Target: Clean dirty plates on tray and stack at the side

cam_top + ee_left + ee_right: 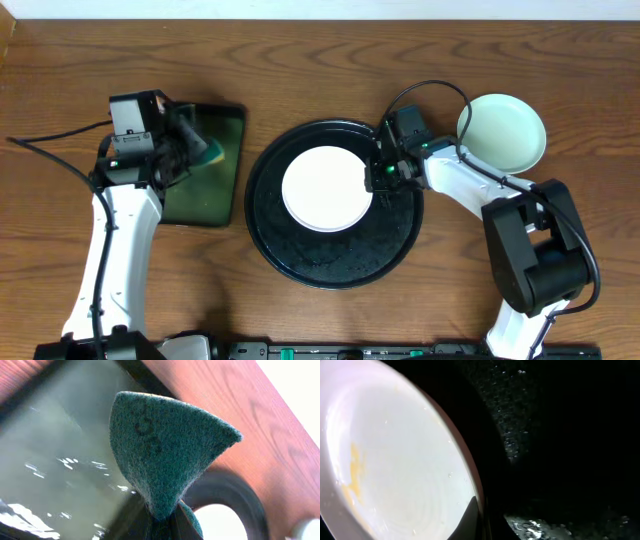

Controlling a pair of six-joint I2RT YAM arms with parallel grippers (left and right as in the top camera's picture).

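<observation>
A white plate [325, 188] lies on the round black tray [330, 268]. In the right wrist view the plate [405, 460] has a yellowish smear on its left side. My right gripper [378, 180] is at the plate's right rim, one finger over the rim and one outside it [480, 520], shut on it. A pale mint green plate [503, 132] sits on the table right of the tray. My left gripper [198, 150] is shut on a green sponge [165, 455] and holds it above the dark green rectangular tray [205, 195].
The black tray's surface [560, 435] is wet with droplets. The wet green tray [50, 460] lies left of the black tray. The right arm's base stands at the front right. Cables run from both arms.
</observation>
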